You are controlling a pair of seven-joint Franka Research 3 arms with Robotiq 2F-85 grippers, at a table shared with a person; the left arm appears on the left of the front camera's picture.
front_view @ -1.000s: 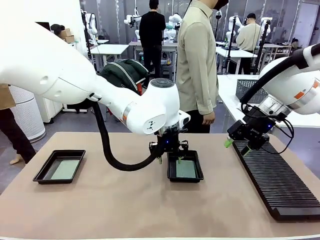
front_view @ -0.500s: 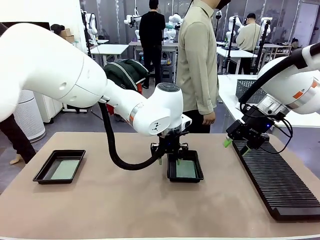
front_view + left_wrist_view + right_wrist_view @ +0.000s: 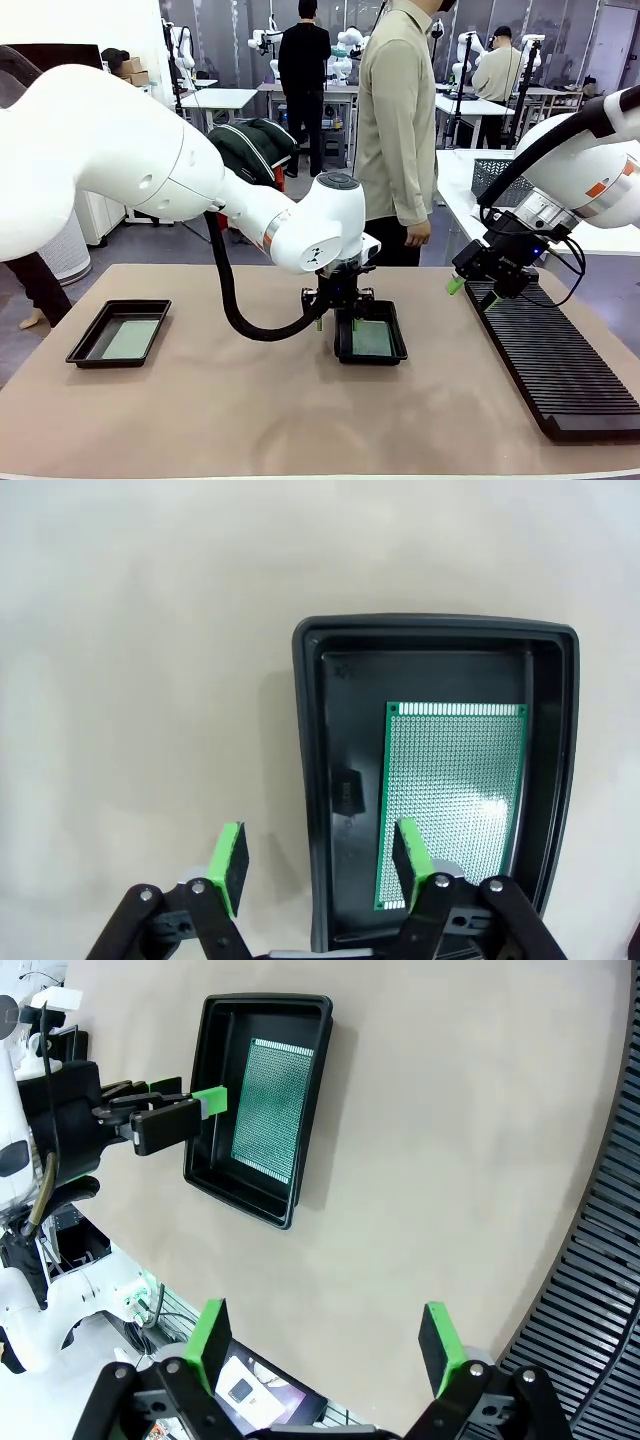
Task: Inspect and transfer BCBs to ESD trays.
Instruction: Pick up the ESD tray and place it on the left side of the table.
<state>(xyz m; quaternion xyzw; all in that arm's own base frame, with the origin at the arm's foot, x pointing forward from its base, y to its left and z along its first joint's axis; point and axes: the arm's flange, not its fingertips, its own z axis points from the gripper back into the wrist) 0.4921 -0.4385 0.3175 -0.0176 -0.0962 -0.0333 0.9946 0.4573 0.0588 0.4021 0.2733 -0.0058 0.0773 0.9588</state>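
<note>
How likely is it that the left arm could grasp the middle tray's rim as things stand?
Probably yes: the left gripper hangs open, empty, its fingers straddling the left wall of the tray, with nothing between them and the rim.

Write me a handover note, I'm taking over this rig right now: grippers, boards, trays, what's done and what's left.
Left gripper: open, empty, over the left rim of the middle tray.
Right gripper: open, empty, by the rack.
Middle tray holds a board, lying flat.
Left tray holds a board too.
Done: both trays filled.
Left: nothing visible to transfer; the rack slots look empty from here.
</note>
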